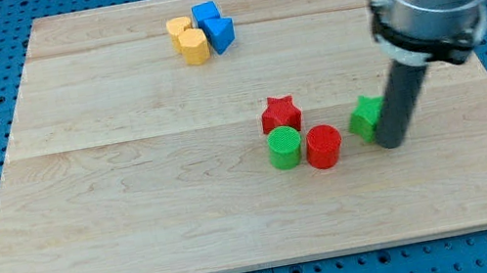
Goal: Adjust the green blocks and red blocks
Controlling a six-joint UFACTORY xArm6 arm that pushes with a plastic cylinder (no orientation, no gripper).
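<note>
My tip (391, 142) is a bare rod with no jaws to open or close, and it rests against the right side of the green block (366, 117), probably to nudge it left toward the others. The red star (280, 112), green cylinder (284, 147) and red cylinder (323, 146) huddle mid-board, touching. All look ridged and matte.
</note>
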